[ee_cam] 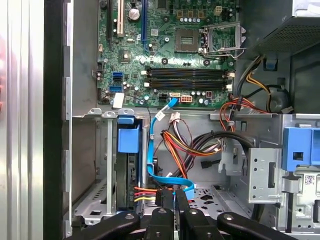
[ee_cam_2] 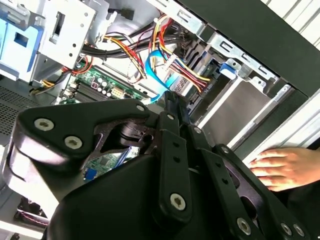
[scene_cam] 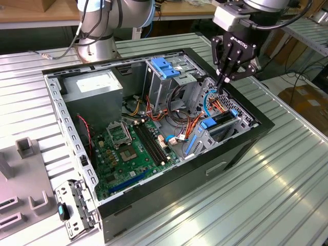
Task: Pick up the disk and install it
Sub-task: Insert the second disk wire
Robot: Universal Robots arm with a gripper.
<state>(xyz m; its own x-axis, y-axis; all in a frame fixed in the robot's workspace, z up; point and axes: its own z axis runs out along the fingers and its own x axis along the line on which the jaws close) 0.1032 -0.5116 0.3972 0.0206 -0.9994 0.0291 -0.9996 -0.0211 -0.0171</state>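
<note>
The disk sits edge-up in the drive bay at the open computer case's corner on the exterior view's right, with blue plastic edging at its ends. In the first wrist view the disk stands in its slot beside a blue flat cable. My gripper hangs just above the case behind that bay, fingers drawn together with nothing visible between them. In the first wrist view the gripper tips are next to the blue cable's plug, apart from the disk. In the second wrist view the gripper points into the wiring.
Inside the case are the green motherboard, a grey power-supply box, a metal drive cage with a blue handle and bundles of coloured wires. A person's hand rests outside the case wall. A loose metal bracket lies on the table.
</note>
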